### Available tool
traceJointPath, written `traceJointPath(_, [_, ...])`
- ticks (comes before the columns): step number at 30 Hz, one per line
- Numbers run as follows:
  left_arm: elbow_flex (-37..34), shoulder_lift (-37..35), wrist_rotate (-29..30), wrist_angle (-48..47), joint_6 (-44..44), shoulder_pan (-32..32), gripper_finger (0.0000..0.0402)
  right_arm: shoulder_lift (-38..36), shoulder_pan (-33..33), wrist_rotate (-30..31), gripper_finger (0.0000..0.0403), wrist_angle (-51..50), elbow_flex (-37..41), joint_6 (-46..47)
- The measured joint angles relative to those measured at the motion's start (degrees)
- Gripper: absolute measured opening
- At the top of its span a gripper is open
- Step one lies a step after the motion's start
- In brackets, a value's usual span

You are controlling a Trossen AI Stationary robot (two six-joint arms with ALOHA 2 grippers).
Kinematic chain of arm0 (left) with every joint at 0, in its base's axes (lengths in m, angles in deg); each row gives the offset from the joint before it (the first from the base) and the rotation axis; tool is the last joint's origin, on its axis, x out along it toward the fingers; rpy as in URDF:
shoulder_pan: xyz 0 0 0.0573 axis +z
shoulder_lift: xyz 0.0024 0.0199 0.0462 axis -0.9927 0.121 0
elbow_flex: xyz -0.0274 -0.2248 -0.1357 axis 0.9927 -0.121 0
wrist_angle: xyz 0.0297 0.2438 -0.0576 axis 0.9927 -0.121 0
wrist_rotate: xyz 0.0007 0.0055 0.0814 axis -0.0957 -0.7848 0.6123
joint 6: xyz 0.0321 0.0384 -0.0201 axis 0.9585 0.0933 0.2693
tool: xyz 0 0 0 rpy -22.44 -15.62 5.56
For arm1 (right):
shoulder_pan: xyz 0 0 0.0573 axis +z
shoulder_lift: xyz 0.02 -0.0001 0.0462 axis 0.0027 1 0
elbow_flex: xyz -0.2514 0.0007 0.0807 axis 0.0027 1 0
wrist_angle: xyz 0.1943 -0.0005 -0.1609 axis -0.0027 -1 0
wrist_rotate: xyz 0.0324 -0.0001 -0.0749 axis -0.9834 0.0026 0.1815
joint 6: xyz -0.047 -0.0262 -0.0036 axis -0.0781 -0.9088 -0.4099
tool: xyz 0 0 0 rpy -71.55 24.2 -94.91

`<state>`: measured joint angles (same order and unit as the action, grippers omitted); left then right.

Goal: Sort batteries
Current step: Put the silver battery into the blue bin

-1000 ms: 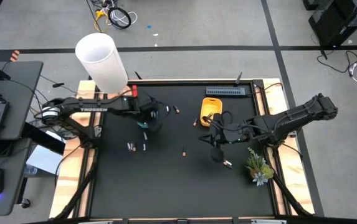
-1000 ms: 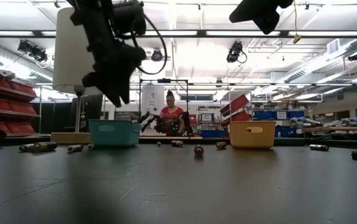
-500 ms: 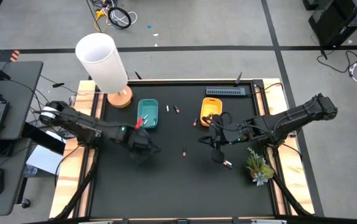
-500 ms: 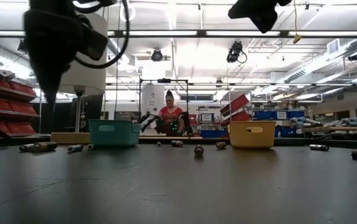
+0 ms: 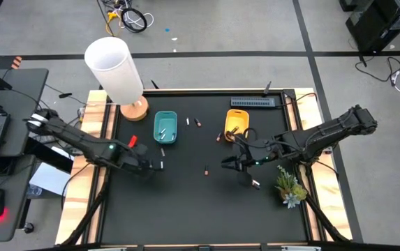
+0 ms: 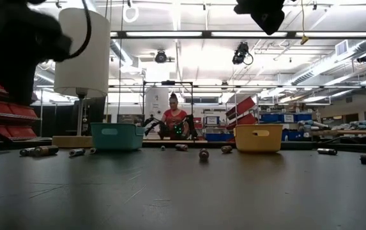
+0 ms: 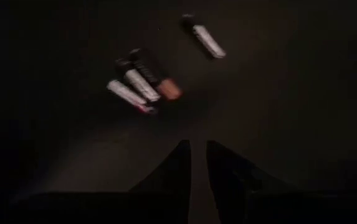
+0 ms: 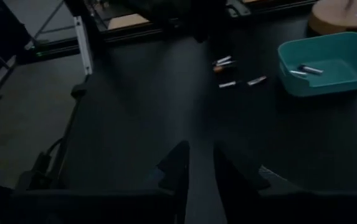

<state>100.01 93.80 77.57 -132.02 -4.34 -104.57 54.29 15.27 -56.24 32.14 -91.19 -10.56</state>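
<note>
**Left gripper poised over a battery cluster**

High view: the left gripper (image 5: 146, 166) sits at centre-left of the frame, just beside a cluster of batteries (image 7: 142, 82) on the black counter (image 5: 186, 209); its fingers are nearly together with nothing between them. The right gripper (image 5: 229, 164), right of centre, is likewise almost closed and empty. More batteries lie scattered, and two rest in the teal tray (image 5: 165, 127); the yellow tray (image 5: 235, 121) stands upper right. Risk: the clustered cells touch, so a closing grasp may catch two or roll neighbours away.
</note>
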Motion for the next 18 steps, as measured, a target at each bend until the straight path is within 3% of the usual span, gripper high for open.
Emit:
traceJointPath(6, [-7.55, -2.45, 1.86, 7.94, -10.45, 0.10, 0.0063, 0.00, -3.11, 0.28, 0.0079, 0.36, 0.00, -0.01])
traceJointPath(13, [-8.66, -0.62, 10.42, 8.09, -16.47, 0.13, 0.0067, 0.00, -5.04, 0.26, 0.0078, 1.08, 0.00, 0.04])
traceJointPath(18, [-8.66, 1.26, 11.88, 6.03, -16.89, 0.13, 0.0115, 0.00, -6.34, 0.24, 0.0072, 1.66, 0.00, 0.16])
